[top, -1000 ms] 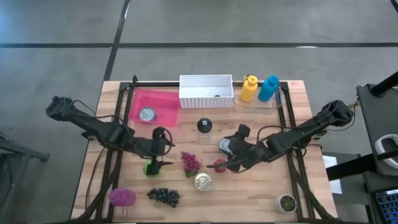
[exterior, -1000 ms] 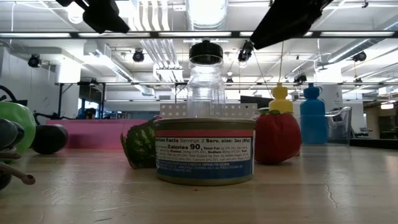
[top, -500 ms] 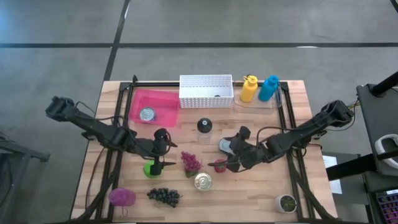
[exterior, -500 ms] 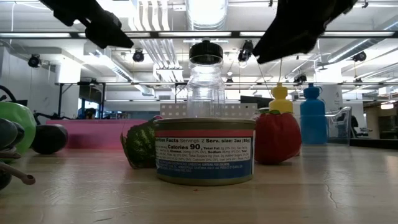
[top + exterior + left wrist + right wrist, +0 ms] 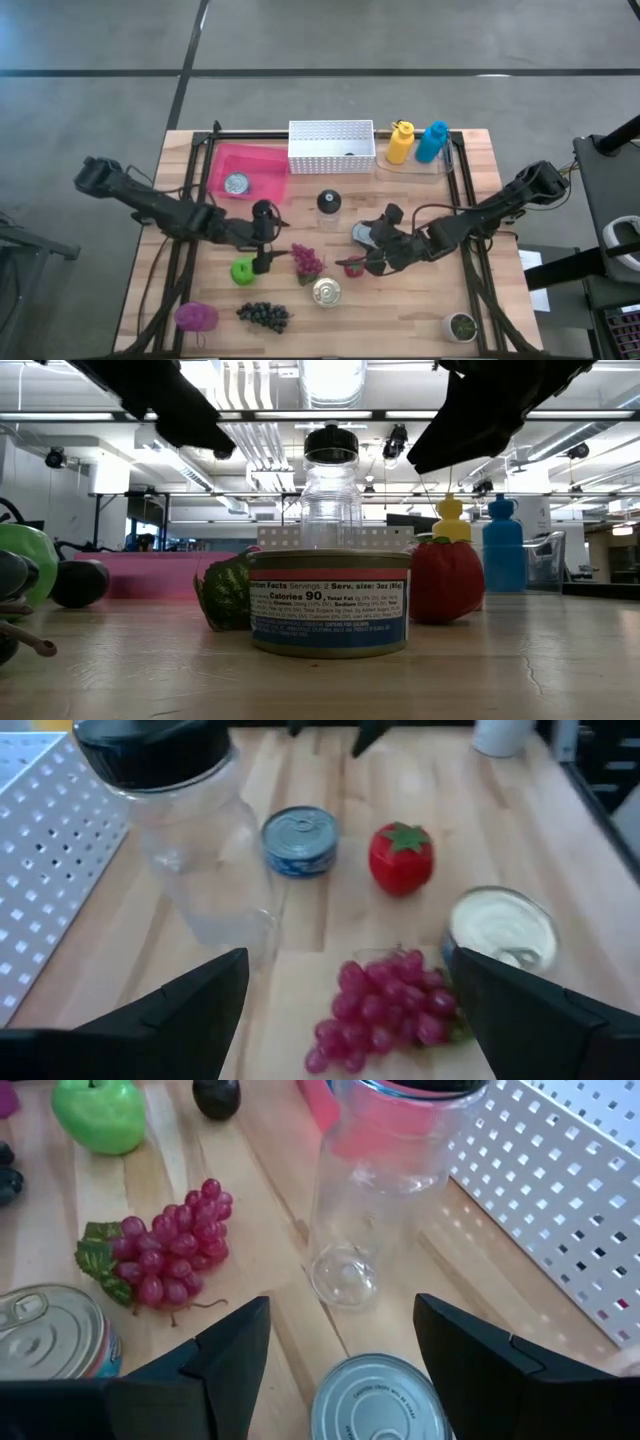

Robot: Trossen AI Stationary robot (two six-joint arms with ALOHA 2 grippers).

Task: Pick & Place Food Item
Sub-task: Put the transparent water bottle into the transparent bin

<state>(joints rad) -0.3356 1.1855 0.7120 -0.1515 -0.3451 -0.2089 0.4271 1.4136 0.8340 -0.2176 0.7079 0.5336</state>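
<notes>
Figure: table seen from above, with both arms reaching toward its middle.

**Grippers (2).** The left gripper [image 5: 266, 258] hangs between the apple [image 5: 243, 270] and the red grapes [image 5: 306, 260]. Its fingers are spread wide with nothing between them. The right gripper [image 5: 372, 258] hangs just beside the strawberry [image 5: 352, 266] and over the near can [image 5: 362, 234]. Its fingers are also apart and grip nothing. The level view shows both held above the table top.

**Fruit (6), all lying loose on the wood.**
- One green apple.
- One bunch of red grapes.
- One strawberry.
- One bunch of dark grapes [image 5: 263, 315] near the front edge.
- One purple piece [image 5: 196, 317] at the front left corner.
- One dark fruit [image 5: 262, 212] beside the left arm.

No fruit is held, and none lies in a container.

**Cans (3).**
- The near can sits under the right gripper.
- The front can [image 5: 326, 291] stands between the red grapes and the strawberry, toward the front edge.
- The third can [image 5: 237, 183] lies inside the tray [image 5: 262, 160].

**Containers.**
- One pink tray stands at the back left.
- One white perforated basket [image 5: 331, 146] stands just beside it.
- One clear jar [image 5: 328, 205] with a black lid stands upright at the centre.
- Two bottles stand side by side at the back right, the yellow bottle [image 5: 399, 142] and the blue bottle [image 5: 432, 142].
- One small pot [image 5: 461, 326] stands alone at the front right, well apart from the rest.
</notes>
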